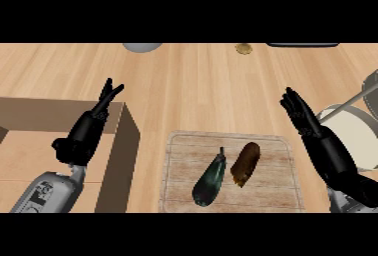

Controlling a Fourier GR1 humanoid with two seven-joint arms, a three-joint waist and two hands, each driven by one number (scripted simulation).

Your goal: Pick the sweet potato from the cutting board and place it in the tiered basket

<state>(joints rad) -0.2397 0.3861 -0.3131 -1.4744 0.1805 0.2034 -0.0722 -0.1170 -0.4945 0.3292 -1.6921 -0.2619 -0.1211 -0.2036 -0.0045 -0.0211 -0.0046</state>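
The robot's black left hand point(90, 125) is standing over the left part of the counter with its fingers straight and pointing up and away, holding nothing. It is showing in front of a plain brown cardboard-coloured box point(44, 150) that is filling the lower left of the view. The black right hand point(301, 114) is rising at the right side, fingers likewise extended and close together, also holding nothing; its grey forearm is coming in from the lower right corner.

Between the two hands, a pale, weathered wooden cutting board point(184, 200) is lying flat on the light wooden countertop point(192, 85). The brown, elongated sweet potato point(246, 163) is lying on the board's right half, tilted with its upper end pointing away and slightly right. Just beside it on the left, a dark green, slim aubergine-shaped vegetable point(210, 179) is lying at a similar slant, its thin stem end reaching up close to the sweet potato; whether the two are touching is hard to tell.

At the right edge, the grey and white tiered basket point(362, 125) is showing only in part, behind the right hand. Along the far edge, a grey rounded object point(142, 47), a small golden-brown item point(243, 48) and a dark flat object point(303, 45) are being cut off by the view.
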